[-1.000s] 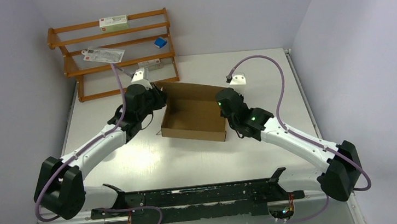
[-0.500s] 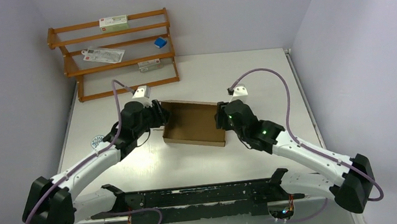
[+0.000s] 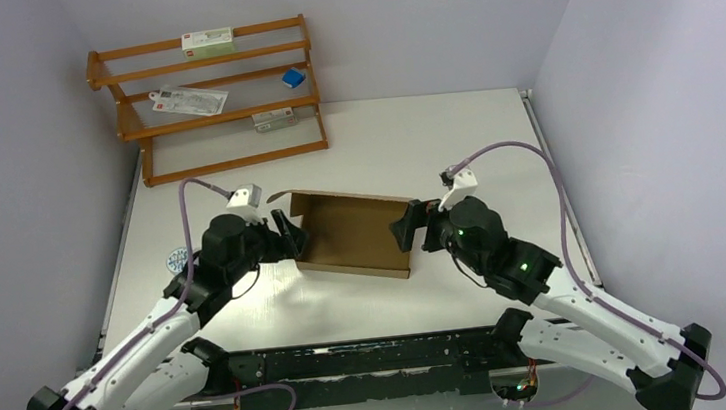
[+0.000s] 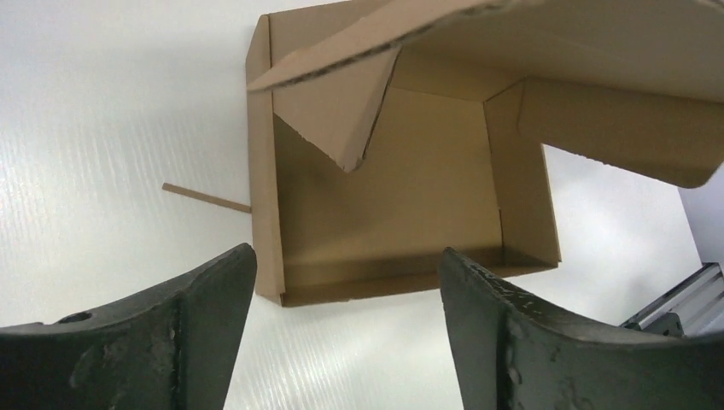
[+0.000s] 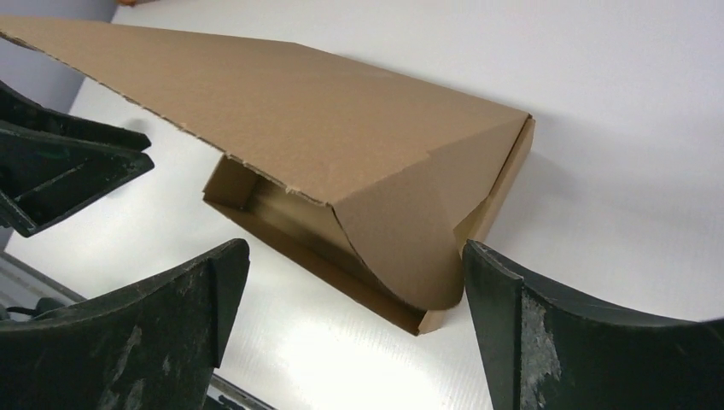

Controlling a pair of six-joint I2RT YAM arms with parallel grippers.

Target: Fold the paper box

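Over the last second both arms have pulled back toward the near edge and let go of the carton's ends, and the paper box (image 3: 352, 234) has come down with them from further back on the desk (image 3: 413, 140).

The left end effector (image 3: 287, 238) stands released, just off the box's left end. Its wrist view shows both fingers spread wide with nothing between them, and the carton lies beyond the tips. A thin cardboard sliver (image 4: 205, 197) lies on the desk against that left wall.

The box rests on its base near the middle of the desk, between the two arms. Its tray is formed: the floor is flat and the walls on the sides that show are standing. The lid panel (image 5: 282, 111) is not down. It slopes up over the tray, and its side flaps hang loose outside the walls rather than tucked in.

The right end effector (image 3: 410, 229) is just off the right end, also released. Its fingers are wide apart and clear of the rounded flap in front of them.

I judge the folding well past halfway. What remains is to lower the lid, guide both side flaps inside the walls, and seat the front edge.
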